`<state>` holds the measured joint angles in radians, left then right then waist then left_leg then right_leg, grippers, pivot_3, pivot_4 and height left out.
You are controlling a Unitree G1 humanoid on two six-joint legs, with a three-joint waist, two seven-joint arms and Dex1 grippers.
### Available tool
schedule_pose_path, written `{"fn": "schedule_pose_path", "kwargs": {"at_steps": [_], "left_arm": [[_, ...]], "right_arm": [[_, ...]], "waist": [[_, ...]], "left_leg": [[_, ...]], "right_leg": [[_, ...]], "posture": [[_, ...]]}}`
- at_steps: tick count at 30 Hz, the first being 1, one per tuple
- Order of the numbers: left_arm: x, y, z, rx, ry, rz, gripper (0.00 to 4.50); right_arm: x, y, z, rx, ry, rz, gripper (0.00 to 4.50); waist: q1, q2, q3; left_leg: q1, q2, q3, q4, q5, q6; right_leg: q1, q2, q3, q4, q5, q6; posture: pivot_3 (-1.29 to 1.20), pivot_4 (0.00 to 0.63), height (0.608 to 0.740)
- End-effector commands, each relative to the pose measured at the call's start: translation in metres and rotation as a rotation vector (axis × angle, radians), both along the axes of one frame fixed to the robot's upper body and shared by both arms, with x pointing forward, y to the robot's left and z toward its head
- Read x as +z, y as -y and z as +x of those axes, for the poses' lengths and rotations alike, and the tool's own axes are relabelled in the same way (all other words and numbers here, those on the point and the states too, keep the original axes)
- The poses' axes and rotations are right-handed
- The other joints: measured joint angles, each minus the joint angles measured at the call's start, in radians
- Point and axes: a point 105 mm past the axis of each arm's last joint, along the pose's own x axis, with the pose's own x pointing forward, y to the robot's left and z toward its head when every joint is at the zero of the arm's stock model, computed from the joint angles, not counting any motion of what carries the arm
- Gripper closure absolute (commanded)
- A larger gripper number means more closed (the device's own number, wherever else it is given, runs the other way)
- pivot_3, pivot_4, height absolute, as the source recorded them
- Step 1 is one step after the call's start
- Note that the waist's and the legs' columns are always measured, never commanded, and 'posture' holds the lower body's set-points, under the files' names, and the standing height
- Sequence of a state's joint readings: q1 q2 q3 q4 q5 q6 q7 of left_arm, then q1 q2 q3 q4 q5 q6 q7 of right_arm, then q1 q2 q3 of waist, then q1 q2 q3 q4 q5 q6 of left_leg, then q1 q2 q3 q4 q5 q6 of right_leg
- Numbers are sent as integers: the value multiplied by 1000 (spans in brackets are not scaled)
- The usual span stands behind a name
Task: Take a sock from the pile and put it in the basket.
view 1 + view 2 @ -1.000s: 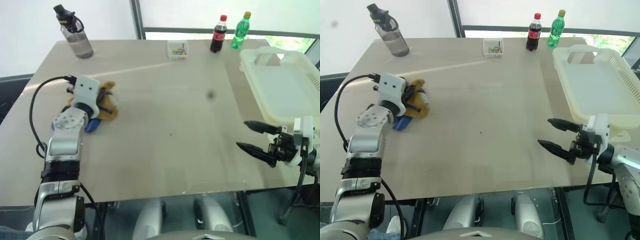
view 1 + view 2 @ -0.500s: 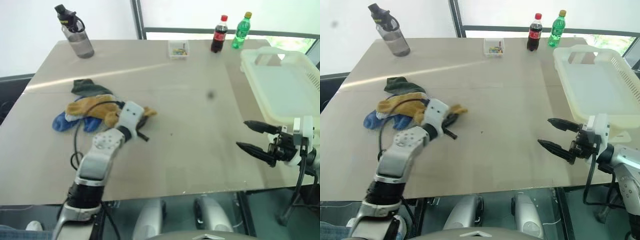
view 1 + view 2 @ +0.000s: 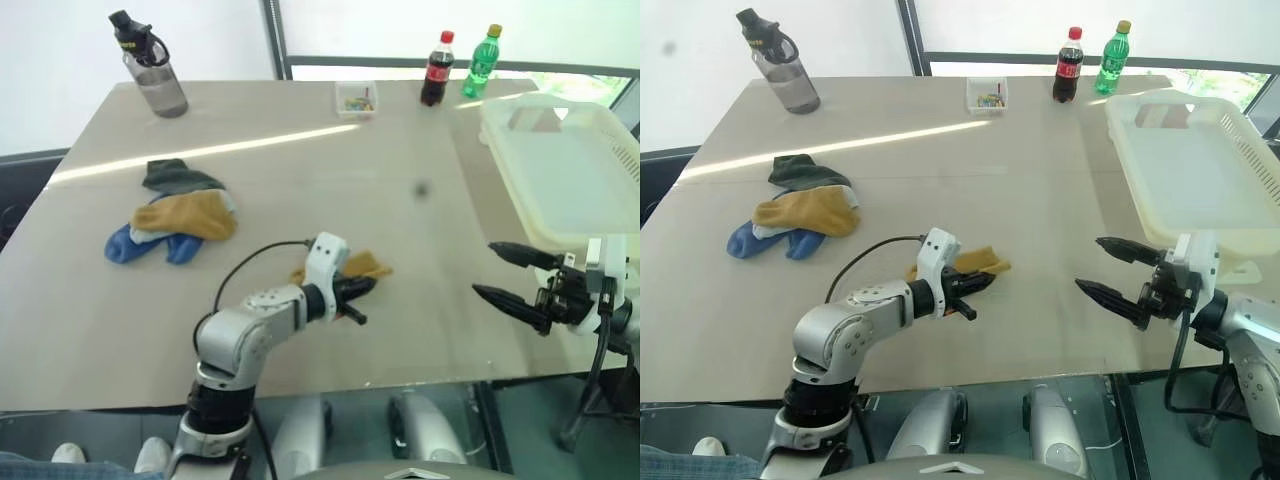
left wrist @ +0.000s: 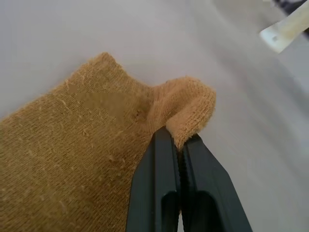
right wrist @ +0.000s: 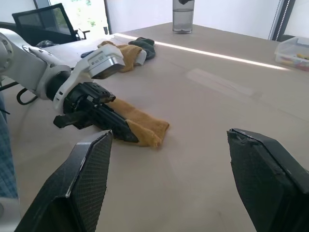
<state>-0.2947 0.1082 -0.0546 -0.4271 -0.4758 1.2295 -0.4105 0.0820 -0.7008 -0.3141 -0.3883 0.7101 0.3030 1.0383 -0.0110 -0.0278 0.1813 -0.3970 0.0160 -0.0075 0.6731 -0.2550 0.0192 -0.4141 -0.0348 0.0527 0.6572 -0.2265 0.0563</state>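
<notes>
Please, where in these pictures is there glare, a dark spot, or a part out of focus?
Left eye view: a bright streak of light crosses the beige table, and a small dark smudge sits mid-table; the right eye view has no such smudge, so it is probably on the lens. Left wrist view: the mustard yellow knitted sock is sharp, the background behind it blurred.

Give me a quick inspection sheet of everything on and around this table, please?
Surface: beige table, bare mid-area.
Job's things: mustard sock pinched on the table; pile at left; basket at right, nothing seen inside.
Clutter: water bottle, small clear box, cola bottle, green bottle.
Grippers: left gripper shut on sock; right gripper open, holding nothing.
Cables: black cable on left arm.
Surroundings: window, office chair.
</notes>
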Motion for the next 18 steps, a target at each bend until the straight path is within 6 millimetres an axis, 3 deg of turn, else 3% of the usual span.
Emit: {"fn": "schedule_pose_path", "kwargs": {"at_steps": [1, 7, 18], "left_arm": [[10, 16, -8, -18, -63, -107, 4462], [6, 27, 1, 38, -159, -151, 4462], [3, 35, 9, 68, -183, -164, 4462]], "right_arm": [[10, -3, -3, 3, 55, -9, 640], [10, -4, -3, -1, 54, -9, 640], [12, 0, -7, -23, 55, -18, 640]], "waist": [[0, 0, 0], [-1, 0, 0], [0, 0, 0]], "left_leg": [[0, 0, 0, 0, 0, 0], [0, -1, 0, 0, 0, 0], [0, -1, 0, 0, 0, 0]], "right_leg": [[0, 0, 0, 0, 0, 0], [0, 0, 0, 0, 0, 0], [1, 0, 0, -1, 0, 0]], "posture": [[0, 150, 740], [0, 150, 740], [0, 150, 740]]}}
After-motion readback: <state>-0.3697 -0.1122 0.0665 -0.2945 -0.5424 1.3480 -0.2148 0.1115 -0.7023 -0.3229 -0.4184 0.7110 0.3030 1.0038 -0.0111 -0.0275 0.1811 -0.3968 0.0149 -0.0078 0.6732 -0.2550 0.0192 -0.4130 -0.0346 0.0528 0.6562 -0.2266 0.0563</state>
